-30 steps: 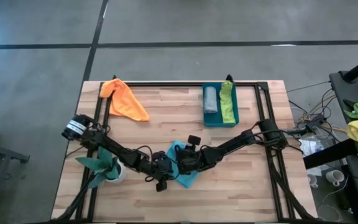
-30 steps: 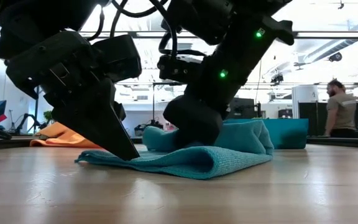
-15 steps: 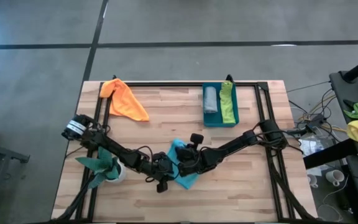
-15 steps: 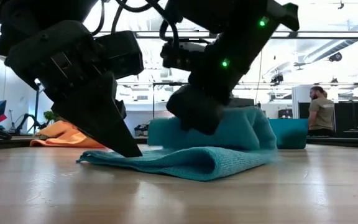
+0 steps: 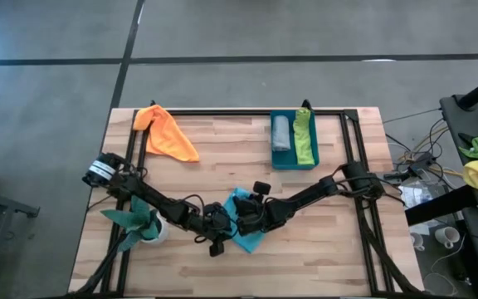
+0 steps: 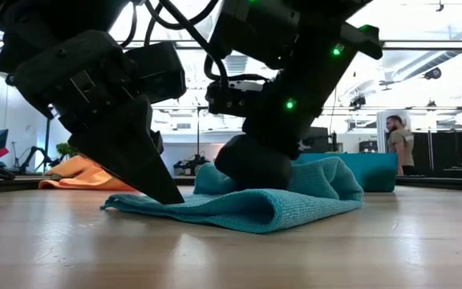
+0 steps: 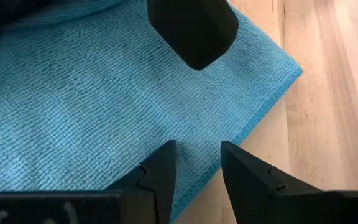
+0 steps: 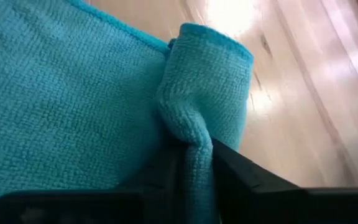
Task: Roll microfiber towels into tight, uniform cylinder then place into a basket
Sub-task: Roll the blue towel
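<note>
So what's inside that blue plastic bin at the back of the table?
The shallow teal-blue plastic basket holds two rolled cloths side by side: a grey towel and a lime green towel. Whatever lies beneath them is covered.

Both my arms reach low toward the near middle of the bench, elbows bent. My left hand (image 7: pixel 194 177) points down with its fingers a narrow gap apart. My right hand (image 8: pixel 194 165), just beside it, pinches a fold of turquoise towel (image 8: pixel 73 93).
</note>
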`<state>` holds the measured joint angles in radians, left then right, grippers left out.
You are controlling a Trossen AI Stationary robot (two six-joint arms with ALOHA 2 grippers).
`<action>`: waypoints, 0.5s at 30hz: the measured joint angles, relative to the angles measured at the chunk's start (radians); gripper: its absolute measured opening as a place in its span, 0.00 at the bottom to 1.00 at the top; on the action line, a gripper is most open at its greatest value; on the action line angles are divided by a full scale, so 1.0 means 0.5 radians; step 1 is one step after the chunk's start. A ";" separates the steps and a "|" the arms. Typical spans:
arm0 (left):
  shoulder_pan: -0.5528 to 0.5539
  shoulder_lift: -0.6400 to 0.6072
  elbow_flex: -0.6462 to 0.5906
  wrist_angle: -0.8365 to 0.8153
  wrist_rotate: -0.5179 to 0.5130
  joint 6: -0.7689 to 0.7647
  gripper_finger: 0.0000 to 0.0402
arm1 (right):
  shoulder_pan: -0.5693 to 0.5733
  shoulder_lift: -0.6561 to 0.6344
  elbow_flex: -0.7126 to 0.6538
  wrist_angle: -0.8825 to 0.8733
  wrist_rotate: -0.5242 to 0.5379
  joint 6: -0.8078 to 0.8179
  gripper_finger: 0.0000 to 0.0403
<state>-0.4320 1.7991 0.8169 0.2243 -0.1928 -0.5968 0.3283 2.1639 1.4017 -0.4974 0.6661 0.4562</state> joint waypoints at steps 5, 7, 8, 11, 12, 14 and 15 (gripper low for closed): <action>-0.001 -0.001 0.004 0.004 -0.001 0.000 0.28 | 0.011 -0.068 -0.003 -0.016 -0.046 0.015 0.32; -0.001 -0.001 0.006 0.006 -0.001 0.000 0.28 | 0.013 -0.094 -0.003 0.021 -0.044 0.015 0.37; -0.001 -0.001 0.007 0.005 -0.001 0.000 0.28 | 0.013 -0.099 -0.002 0.040 -0.045 0.016 0.40; -0.002 -0.001 0.009 0.004 -0.001 0.000 0.28 | 0.011 -0.098 -0.015 0.114 -0.039 0.016 0.48; -0.002 -0.001 0.009 0.005 0.001 0.000 0.28 | 0.011 -0.098 -0.024 0.163 -0.037 0.016 0.50; -0.002 -0.001 0.010 0.006 0.004 0.000 0.28 | 0.011 -0.098 -0.027 0.234 -0.030 0.016 0.53; -0.002 -0.001 0.010 0.006 0.006 0.000 0.28 | 0.010 -0.098 -0.024 0.239 -0.024 0.026 0.55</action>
<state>-0.4332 1.7988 0.8218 0.2273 -0.1897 -0.5968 0.3334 2.1151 1.3898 -0.3777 0.6542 0.4694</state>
